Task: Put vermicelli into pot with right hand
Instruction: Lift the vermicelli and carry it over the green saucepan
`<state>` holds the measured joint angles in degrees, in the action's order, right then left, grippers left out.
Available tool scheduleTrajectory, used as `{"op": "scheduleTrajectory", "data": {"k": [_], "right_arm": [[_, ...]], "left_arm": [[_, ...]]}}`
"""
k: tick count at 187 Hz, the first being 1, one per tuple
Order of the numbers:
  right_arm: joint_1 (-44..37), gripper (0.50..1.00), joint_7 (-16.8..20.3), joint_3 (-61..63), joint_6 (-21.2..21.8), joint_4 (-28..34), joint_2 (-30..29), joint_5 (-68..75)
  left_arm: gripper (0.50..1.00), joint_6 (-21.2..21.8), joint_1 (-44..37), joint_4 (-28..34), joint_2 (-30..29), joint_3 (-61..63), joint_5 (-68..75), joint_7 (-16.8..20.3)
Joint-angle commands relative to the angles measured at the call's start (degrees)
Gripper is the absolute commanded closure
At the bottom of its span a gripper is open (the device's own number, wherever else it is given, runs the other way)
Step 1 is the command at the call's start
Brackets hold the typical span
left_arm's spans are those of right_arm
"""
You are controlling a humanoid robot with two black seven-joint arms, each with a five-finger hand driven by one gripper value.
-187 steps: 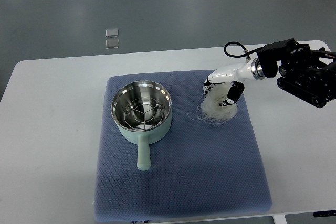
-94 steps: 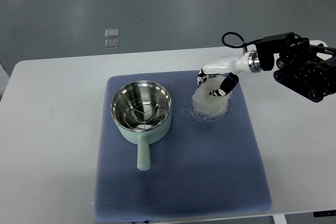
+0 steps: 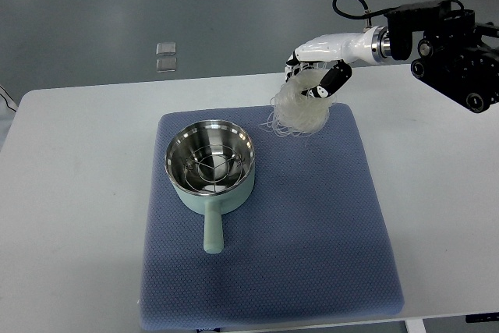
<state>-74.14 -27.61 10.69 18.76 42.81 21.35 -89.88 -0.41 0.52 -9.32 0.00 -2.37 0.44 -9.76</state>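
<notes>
Transport step in hand: the right hand (image 3: 316, 76), fingers closed round a translucent white nest of vermicelli (image 3: 299, 108), holds it above the blue quilted mat (image 3: 312, 232) — right of the mint-green steel-lined pot (image 3: 210, 163) — next move, leftward carry then release.

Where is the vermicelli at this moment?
In the top view the vermicelli hangs from the right hand, over the far edge of the blue mat, up and right of the pot and not yet above it.
</notes>
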Motion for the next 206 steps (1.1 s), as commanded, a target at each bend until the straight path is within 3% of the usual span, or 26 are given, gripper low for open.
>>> {"op": "scheduleTrajectory", "data": {"k": [1, 53, 131, 206], "right_arm": [[-3.1, 0.940, 0.0, 0.0, 0.0, 0.1, -0.2, 0.7], [-6.5, 0.932, -0.3, -0.1, 0.1, 0.7, -7.0, 2.7], [-4.0, 0.920, -0.3, -0.2, 0.0, 1.4, -16.1, 2.8], [1.1, 0.889, 0.1, -0.9, -0.3, 1.4, -17.6, 2.1]], "left_arm": [[0.500, 0.1, 0.0, 0.0, 0.0, 0.0, 0.0, 0.0], [0.500, 0.0, -0.1, 0.0, 0.0, 0.0, 0.0, 0.0], [0.500, 0.0, -0.1, 0.0, 0.0, 0.0, 0.0, 0.0], [0.500, 0.0, -0.1, 0.0, 0.0, -0.1, 0.0, 0.0]]}}
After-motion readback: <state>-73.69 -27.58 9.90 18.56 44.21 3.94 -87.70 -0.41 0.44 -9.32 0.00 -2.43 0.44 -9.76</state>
